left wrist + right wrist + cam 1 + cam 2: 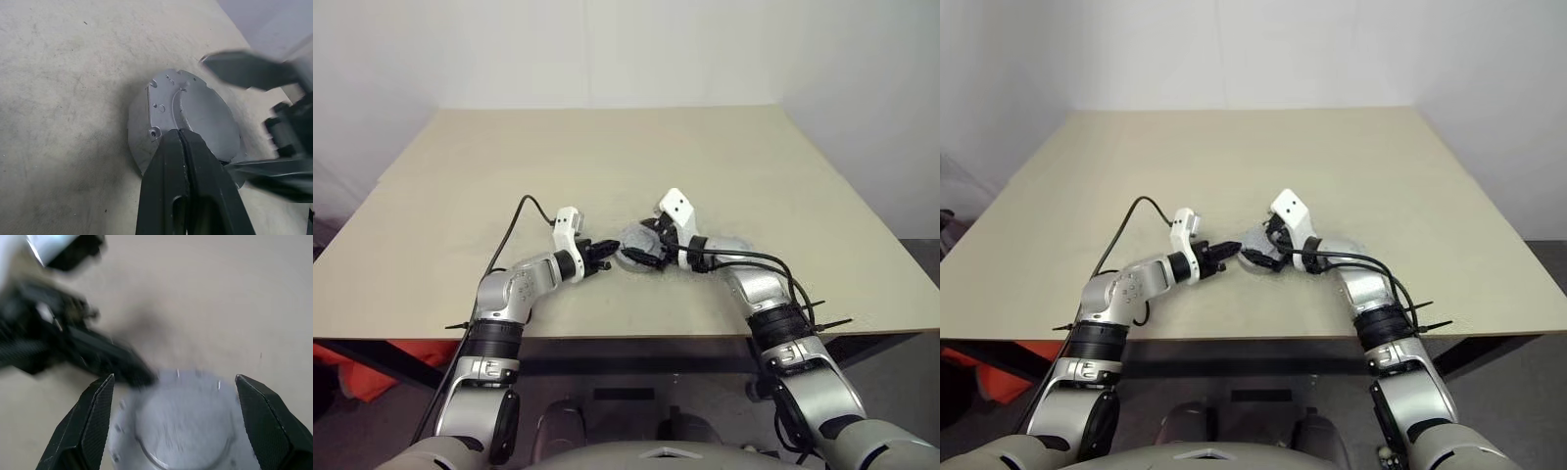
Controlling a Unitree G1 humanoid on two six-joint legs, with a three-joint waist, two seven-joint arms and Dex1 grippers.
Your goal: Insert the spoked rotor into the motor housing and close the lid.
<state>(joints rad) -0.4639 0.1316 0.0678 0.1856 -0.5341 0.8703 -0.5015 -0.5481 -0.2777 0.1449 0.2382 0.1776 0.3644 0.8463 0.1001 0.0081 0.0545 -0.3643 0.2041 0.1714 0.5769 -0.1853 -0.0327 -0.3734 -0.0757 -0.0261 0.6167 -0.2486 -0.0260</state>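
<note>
The lid point(634, 238) is a dull grey round disc lying near the middle of the table, its face with small screw holes turned up point(195, 112). My left gripper point(605, 251) is shut, and its closed fingertips point(180, 133) touch the lid's near edge. My right gripper point(652, 251) hangs open just over the lid point(181, 426), one finger on each side and nothing between them. A thick side wall shows under the lid's rim. I cannot tell whether that wall is the motor housing. The spoked rotor is hidden.
The beige table point(607, 147) stretches wide beyond and to both sides of the parts. Its front edge point(607, 338) runs just below my forearms. A black cable point(514, 220) loops off my left wrist over the tabletop.
</note>
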